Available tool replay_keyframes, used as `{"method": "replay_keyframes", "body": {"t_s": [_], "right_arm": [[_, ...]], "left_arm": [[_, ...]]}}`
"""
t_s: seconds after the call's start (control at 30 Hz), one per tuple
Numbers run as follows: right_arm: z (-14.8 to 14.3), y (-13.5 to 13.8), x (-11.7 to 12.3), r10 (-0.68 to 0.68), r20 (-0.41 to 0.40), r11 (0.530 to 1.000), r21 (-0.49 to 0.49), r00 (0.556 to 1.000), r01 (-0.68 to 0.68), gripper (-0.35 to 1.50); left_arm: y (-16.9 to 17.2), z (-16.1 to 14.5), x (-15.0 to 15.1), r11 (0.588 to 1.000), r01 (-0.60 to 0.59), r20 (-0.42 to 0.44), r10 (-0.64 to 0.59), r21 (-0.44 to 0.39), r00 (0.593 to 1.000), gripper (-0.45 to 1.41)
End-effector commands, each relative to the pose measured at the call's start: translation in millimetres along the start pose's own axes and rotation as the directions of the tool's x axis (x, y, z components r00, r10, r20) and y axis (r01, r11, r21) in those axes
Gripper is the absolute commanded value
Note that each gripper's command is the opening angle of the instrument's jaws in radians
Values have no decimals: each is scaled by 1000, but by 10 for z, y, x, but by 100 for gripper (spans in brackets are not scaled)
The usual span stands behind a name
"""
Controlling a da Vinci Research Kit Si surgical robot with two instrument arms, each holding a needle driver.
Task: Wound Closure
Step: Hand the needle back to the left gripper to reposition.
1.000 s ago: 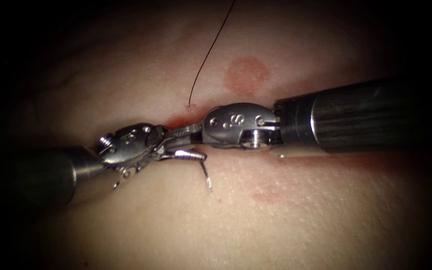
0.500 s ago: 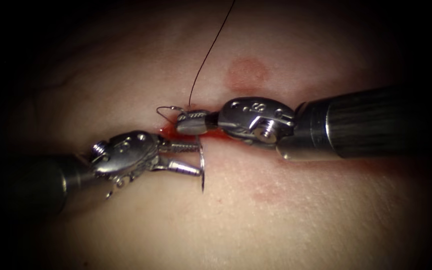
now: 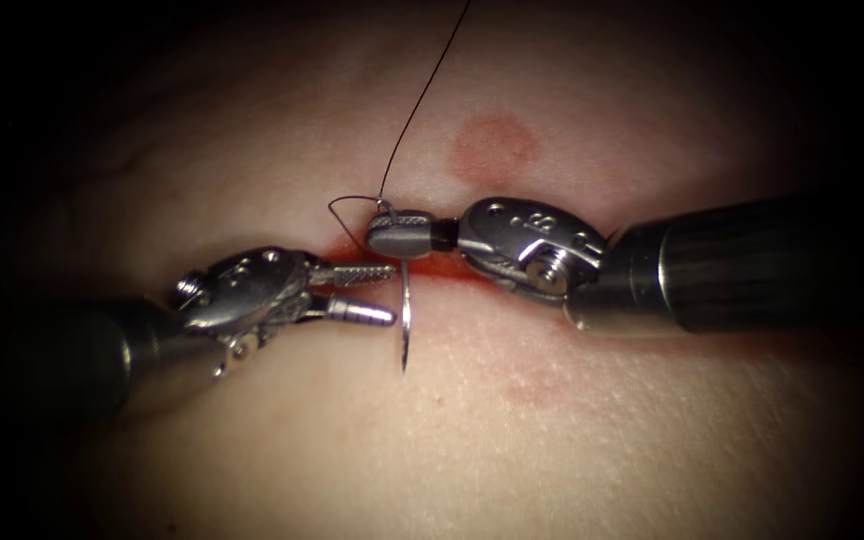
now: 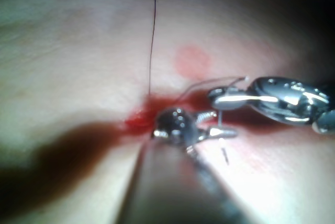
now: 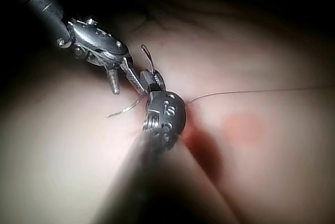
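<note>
The left tool point(image 3: 377, 293) comes in from the endoscope view's left and lies along the cut point(image 3: 452, 275), its jaws apart and holding nothing; the upper, toothed jaw points toward the needle point(image 3: 405, 315) and stops just short of it, and the lower, smooth jaw ends a little further off. The needle hangs just to the right of those tips, its long axis running almost straight up and down across the cut, with the free point low over the tissue point(image 3: 572, 440) on the near side and clear of the surface, as far as the view shows. The right tool point(image 3: 399, 236), reaching in from the right, has its jaws closed on the needle near its upper, thread end. From there the thread point(image 3: 422, 90) makes a small loop to the left of the right tool's jaws and then rises away up the far side. Red fluid point(image 3: 347, 250) lines the cut beneath both tips. The left tool is the nearer free one to the needle's lower shaft.
</note>
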Motion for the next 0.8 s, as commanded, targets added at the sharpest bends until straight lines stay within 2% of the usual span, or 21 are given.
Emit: {"method": "replay_keyframes", "body": {"t_s": [0.03,0.1,0.43,0.8], "right_arm": [[6,-1,-9,-7,-4,1000,2,1000,7,-35],[6,0,-11,-19,-19,1000,-1,1000,19,-35],[4,6,-6,-100,-57,995,-15,993,99,-35],[8,9,-7,-136,-87,990,-36,987,134,-35]], "left_arm": [[-8,4,-5,1000,15,-23,-15,-7,1000,32],[-11,4,-6,999,41,-54,-42,-13,998,31],[-11,8,-14,993,91,-61,-95,-72,994,29],[-13,14,-13,990,124,-64,-129,-75,990,29]]}}
